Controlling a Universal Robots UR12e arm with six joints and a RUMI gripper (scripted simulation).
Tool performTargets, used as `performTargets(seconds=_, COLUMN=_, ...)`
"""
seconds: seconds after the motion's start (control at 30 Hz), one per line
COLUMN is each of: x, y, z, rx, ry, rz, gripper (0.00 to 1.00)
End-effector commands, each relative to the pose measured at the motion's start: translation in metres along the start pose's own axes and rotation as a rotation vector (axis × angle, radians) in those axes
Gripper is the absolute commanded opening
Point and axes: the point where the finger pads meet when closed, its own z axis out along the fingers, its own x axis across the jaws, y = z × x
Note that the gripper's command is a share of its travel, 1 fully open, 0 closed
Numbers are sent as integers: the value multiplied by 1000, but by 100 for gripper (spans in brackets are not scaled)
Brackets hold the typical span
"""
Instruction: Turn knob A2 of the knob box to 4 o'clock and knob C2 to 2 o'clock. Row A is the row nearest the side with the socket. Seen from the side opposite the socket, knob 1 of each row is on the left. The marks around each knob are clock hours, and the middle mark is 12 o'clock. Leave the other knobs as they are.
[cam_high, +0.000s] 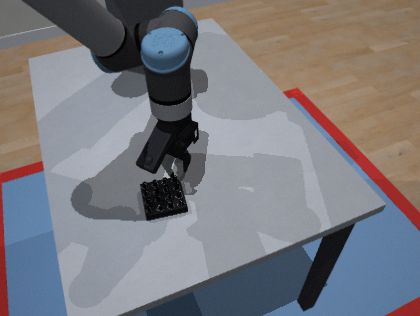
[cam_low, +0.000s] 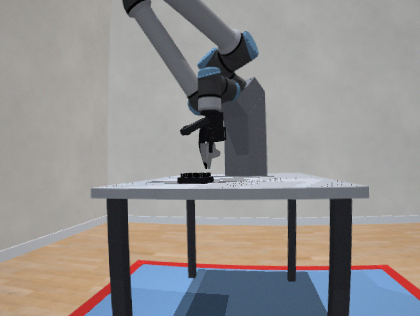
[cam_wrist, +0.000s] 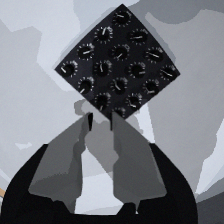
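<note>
The black knob box (cam_high: 163, 200) lies flat on the grey table; it also shows in the side view (cam_low: 195, 177). In the wrist view the knob box (cam_wrist: 118, 62) appears as a diamond with several small knobs, each with a white pointer line. My gripper (cam_high: 175, 172) hangs a little above the box's far right corner, apart from it, as the side view (cam_low: 206, 165) also shows. In the wrist view the fingertips sit just below the box's nearest corner. The fingers are nearly shut with a narrow gap and hold nothing. I cannot tell which side has the socket.
The arm's grey base pillar (cam_low: 245, 132) stands at the back of the table. The table's right edge (cam_high: 350, 165) drops to a blue floor mat with a red border (cam_high: 395, 200).
</note>
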Motion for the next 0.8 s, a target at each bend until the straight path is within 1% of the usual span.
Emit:
performTargets(seconds=0.0, x=0, y=0, z=4, rx=0, ry=-1, rz=0, gripper=11)
performTargets(seconds=0.33, x=0, y=0, z=8, rx=0, ry=-1, rz=0, gripper=11)
performTargets(seconds=0.77, x=0, y=0, z=8, rx=0, ry=-1, rz=0, gripper=11)
